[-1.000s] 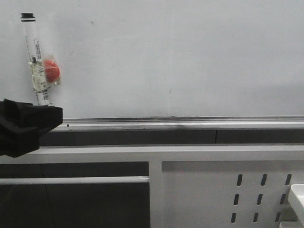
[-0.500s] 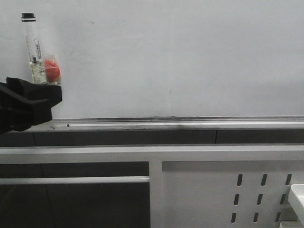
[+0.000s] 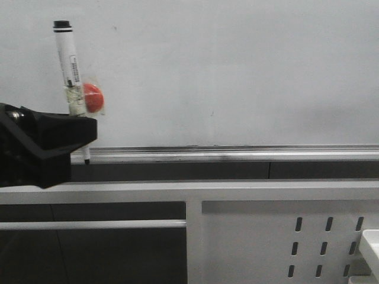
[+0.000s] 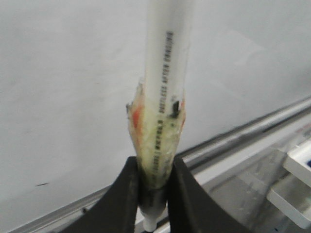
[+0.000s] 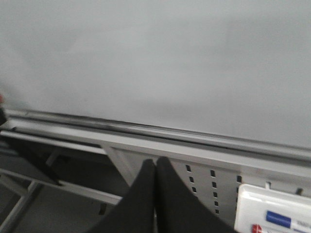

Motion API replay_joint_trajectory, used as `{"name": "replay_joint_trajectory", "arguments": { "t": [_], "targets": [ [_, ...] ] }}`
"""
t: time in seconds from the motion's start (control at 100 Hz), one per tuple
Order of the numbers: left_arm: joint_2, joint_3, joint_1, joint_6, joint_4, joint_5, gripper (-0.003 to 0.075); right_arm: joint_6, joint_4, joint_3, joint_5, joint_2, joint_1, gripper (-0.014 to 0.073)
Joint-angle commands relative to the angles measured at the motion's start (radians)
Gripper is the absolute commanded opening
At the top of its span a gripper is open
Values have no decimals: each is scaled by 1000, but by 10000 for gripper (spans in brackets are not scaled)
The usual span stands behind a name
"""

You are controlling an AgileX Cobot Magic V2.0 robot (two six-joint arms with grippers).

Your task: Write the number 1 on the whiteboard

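My left gripper (image 3: pixel 77 133) is shut on a white marker pen (image 3: pixel 70 68) and holds it near upright in front of the whiteboard (image 3: pixel 237 71), at the far left. The pen's black cap end points up and its tip (image 3: pixel 87 158) points down at the silver ledge (image 3: pixel 237 155). A red piece (image 3: pixel 93 97) is taped to the pen. In the left wrist view the pen (image 4: pixel 163 87) stands between the black fingers (image 4: pixel 124 199). No number 1 stroke shows on the board. My right gripper (image 5: pixel 155 167) is shut and empty, below the ledge; it is out of the front view.
A white perforated metal frame (image 3: pixel 284 231) runs below the ledge. A white tray edge (image 3: pixel 372 245) sits at the lower right; it also shows in the right wrist view (image 5: pixel 274 213) with blue and red items. Small specks mark the board (image 3: pixel 211 112).
My left gripper has moved to the right and slightly down with the pen. The pen now stands further right along the board, its tip showing below the fingers.
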Motion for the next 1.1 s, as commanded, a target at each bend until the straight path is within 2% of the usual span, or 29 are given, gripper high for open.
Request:
{"name": "replay_joint_trajectory", "arguments": {
  "t": [0.0, 0.08, 0.28, 0.41, 0.67, 0.82, 1.09],
  "targets": [
    [-25, -14, -5, -1, 109, -193, -20, -85, 18, -75, -41, 60, 93, -35],
    [-45, -40, -5, -1, 210, -93, -20, -99, -19, -119, -23, 144, 213, 48],
    [-147, -169, -5, 1, 494, 394, -20, -99, -169, -221, -7, 355, 457, 349],
    [-214, -243, -5, 1, 638, 653, -20, -99, -228, -256, -52, 460, 560, 378],
    [-239, -285, -50, 1, 716, 818, -20, -99, -269, -260, -289, 589, 714, 378],
    [-239, -291, -86, 1, 712, 814, -20, -99, -273, -260, -358, 648, 740, 378],
    [-239, -291, -87, 1, 710, 753, -20, -99, -276, -269, -411, 719, 740, 377]
  ]
}}
